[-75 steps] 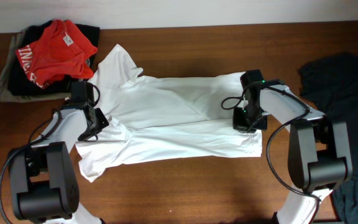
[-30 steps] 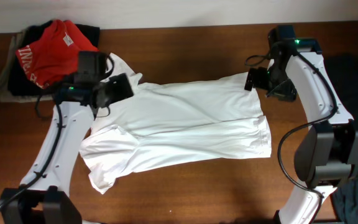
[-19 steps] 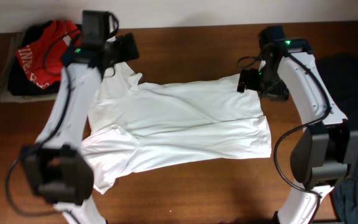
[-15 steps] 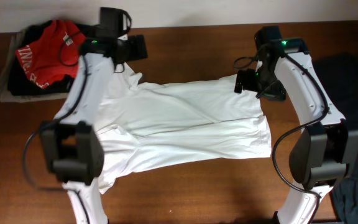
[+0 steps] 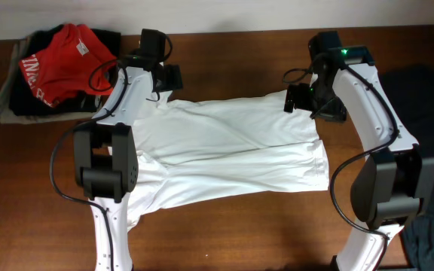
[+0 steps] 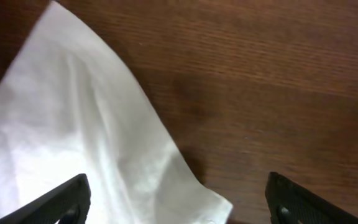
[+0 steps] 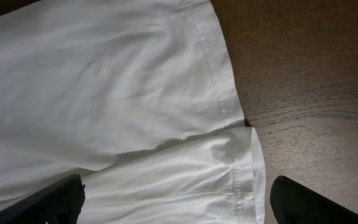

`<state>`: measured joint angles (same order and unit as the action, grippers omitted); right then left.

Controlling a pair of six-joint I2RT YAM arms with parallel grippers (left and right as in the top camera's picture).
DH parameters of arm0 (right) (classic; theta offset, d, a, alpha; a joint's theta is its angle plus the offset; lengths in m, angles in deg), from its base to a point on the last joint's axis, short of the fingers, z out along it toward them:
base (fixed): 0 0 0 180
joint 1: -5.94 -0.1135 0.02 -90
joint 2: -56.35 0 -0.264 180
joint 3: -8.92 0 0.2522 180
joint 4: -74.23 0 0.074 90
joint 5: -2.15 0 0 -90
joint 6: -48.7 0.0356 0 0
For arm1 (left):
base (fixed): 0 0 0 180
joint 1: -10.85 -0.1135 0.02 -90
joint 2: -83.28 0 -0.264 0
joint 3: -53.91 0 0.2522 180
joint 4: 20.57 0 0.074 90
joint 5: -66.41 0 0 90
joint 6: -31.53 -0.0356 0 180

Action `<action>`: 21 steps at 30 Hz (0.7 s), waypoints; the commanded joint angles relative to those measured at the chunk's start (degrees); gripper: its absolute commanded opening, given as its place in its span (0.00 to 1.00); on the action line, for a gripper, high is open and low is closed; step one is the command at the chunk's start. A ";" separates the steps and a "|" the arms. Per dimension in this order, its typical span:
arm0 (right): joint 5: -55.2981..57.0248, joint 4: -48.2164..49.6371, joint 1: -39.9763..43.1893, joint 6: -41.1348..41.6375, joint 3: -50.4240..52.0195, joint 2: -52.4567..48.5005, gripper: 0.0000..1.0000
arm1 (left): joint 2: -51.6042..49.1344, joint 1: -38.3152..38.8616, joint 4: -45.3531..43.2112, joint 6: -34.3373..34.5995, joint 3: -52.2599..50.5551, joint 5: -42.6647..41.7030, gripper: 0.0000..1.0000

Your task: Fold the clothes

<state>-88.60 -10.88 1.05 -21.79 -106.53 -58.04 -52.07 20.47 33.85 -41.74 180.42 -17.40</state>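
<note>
The white T-shirt (image 5: 232,150) lies spread flat mid-frame on the table (image 5: 239,233). At its upper edge the left gripper (image 6: 176,202) hovers over a sleeve tip (image 6: 104,155) and the right gripper (image 7: 173,199) over a hem corner (image 7: 241,168). Both are wide apart and empty, probably lining up grasps. Upper left, the red garment (image 5: 70,53) sits aside.

1. The left gripper (image 5: 166,78) has left the near-left part of the shirt (image 5: 224,143). It has swung across to the far edge and now hangs open above the far sleeve (image 6: 86,143).
2. The right gripper (image 5: 301,100) has moved off the right hem, up to the shirt's far right corner.
3. The shirt was creased with a layer folded over. It now lies flatter and reaches a little further right.
</note>
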 commanded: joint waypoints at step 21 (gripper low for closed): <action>-0.07 0.61 -0.35 0.28 0.15 0.44 0.99 | -4.37 0.11 0.66 0.35 1.31 4.17 0.64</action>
<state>-88.60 -10.75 1.05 -21.79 -106.53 -58.04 -55.81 20.47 34.38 -41.55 180.92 -13.88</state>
